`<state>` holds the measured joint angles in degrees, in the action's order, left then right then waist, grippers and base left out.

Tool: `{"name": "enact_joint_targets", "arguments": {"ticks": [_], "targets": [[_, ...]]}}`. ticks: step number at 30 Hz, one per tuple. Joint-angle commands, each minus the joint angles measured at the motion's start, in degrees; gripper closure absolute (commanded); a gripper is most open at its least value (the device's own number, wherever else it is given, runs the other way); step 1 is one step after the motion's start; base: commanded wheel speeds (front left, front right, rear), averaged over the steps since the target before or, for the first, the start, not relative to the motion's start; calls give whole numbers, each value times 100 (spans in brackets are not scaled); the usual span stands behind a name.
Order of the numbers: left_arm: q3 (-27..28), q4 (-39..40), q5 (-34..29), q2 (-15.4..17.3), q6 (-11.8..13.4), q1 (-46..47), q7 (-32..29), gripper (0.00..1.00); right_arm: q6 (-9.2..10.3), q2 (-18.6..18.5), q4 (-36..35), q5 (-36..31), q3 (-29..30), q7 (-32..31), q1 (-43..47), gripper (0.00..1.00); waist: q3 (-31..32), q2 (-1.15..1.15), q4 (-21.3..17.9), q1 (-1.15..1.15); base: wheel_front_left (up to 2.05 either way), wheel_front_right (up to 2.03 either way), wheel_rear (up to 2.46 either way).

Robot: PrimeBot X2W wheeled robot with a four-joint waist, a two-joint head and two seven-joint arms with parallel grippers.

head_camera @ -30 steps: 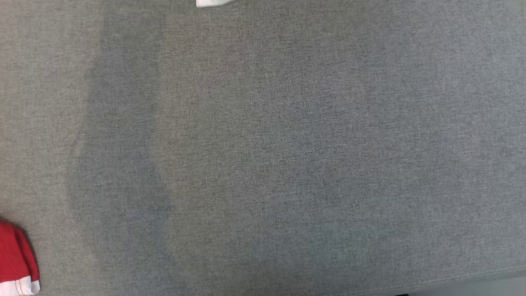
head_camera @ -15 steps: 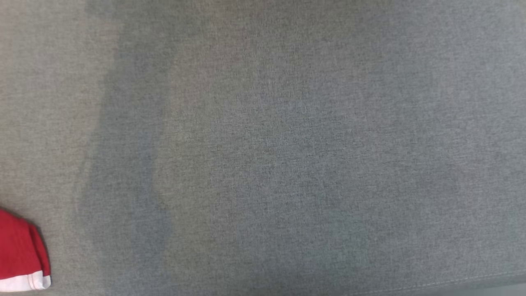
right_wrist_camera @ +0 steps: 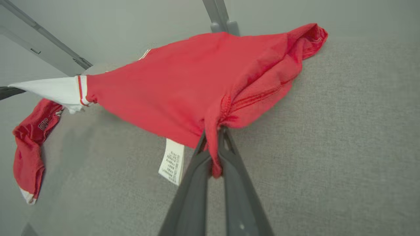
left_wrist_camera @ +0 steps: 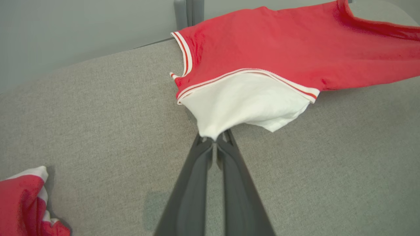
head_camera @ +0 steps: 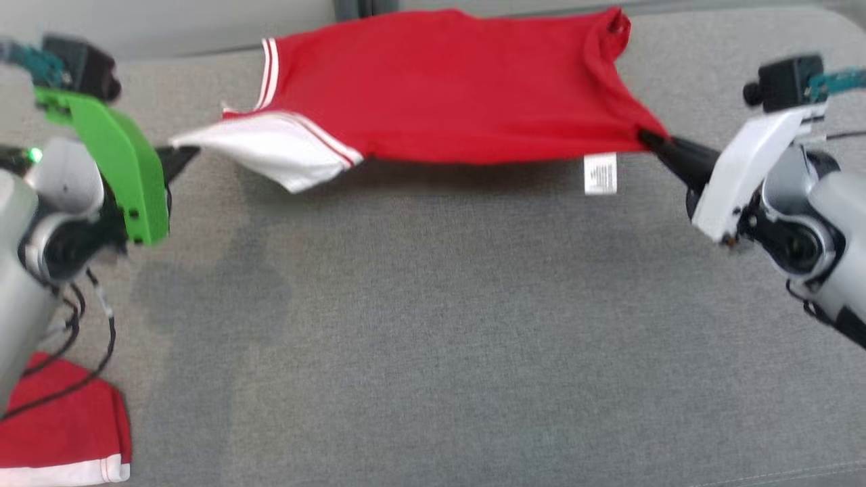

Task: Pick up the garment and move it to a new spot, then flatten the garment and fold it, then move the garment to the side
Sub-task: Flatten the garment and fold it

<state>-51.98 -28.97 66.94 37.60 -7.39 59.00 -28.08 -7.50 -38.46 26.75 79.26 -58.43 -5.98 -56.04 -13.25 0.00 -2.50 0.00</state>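
**Garment hung taut between two tools over the far tabletop**

The red garment point(head_camera: 460, 88) hangs stretched left to right above the far part of the grey tabletop point(head_camera: 433, 325). Its near edge is lifted and casts a shadow below, while its far edge reaches the tabletop's far rim.

The left tool point(head_camera: 184, 154) is closed on the very tip of the white sleeve point(head_camera: 270, 149), which is drawn out into a point toward the left. The right tool point(head_camera: 648, 138) is closed on a bunched fold of red cloth at the garment's right end, with a little cloth poking out behind the tips in the right wrist view. A white label point(head_camera: 600, 174) dangles from the near edge, close to the right tool.

Gripping opposite ends and pulling apart looks meant to take the slack out of the cloth, so that it can be laid down smooth rather than in a heap. That would place this at the carry, or at the start of flattening, with folding not yet begun. The wide bare stretch of tabletop nearer the robot looks like a likely landing spot.

The left hold is thin, only a sleeve tip, so more tension could pull it free. The right end is wadded and will probably need spreading once down.

Another red item point(head_camera: 61, 426) lies crumpled at the near left, well apart.
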Motion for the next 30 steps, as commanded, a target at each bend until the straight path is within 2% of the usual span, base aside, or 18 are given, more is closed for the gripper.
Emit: {"name": "enact_joint_targets", "arguments": {"ticks": [1, 5, 11, 19, 24, 30], "targets": [[-29, 187, 123, 148, -14, -305, -100, 100, 2, -155, -93, 95, -115, -128, 254, 100, 836, 0, -26, 0, 0, 0, 0], [-186, 1132, 608, 629, 277, -1218, -588, 100, 1, -567, -554, 351, -485, -614, 829, 100, 1132, 0, -30, 0, 0, 0, 0], [-430, 2850, 1292, 1450, 993, -2318, -1269, 100, 2, -1271, -1213, 484, -914, -1310, 1367, 100, 1269, 0, -63, 0, 0, 0, 0], [-638, 4497, 2124, 2350, 1670, -3306, -1722, 100, 3, -2168, -1958, 632, -1205, -1997, 1940, 100, 1346, 0, -103, 0, 0, 0, 0], [-630, 4902, 2329, 2632, 1840, -3552, -1683, 100, 4, -2513, -2221, 815, -1262, -2398, 2146, 100, 1309, 0, -158, 0, 0, 0, 0], [-509, 4945, 2491, 2636, 1908, -3282, -1901, 100, 4, -2424, -2269, 904, -1183, -2650, 1956, 100, 1119, 0, -260, 0, 0, 0, 0]]}}
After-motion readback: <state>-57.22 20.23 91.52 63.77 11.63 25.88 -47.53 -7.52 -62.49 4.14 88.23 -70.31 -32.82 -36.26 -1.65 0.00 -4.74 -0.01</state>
